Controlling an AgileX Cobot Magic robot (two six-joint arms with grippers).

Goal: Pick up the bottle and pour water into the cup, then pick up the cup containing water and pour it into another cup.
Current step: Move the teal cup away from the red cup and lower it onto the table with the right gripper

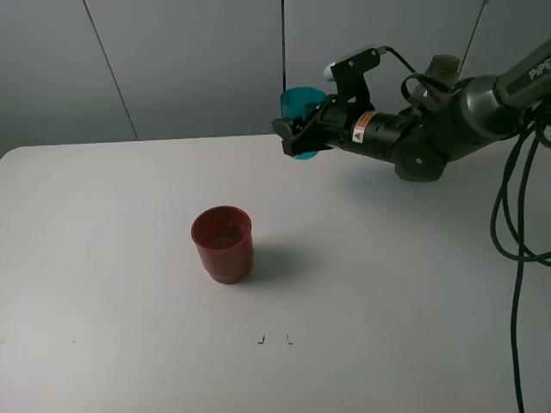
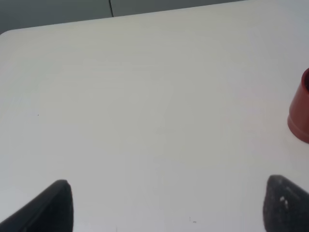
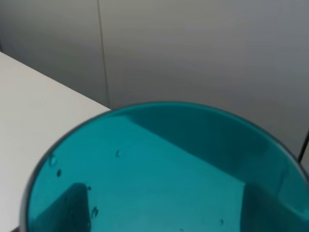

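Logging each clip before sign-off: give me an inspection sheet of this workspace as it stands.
Surface: white table, bare apart from two small dark marks near the front edge.
Job's things: teal cup held up in the air at the back of the table; red cup upright on the table, mid-surface. The bottle is not clearly seen.
Clutter: nothing seen.
End effectors: right end effector shut on the teal cup; left end effector open over bare table, holding nothing.
Cables: black cables hang down from the right arm at the right edge.
Surroundings: plain grey panelled wall behind the table.
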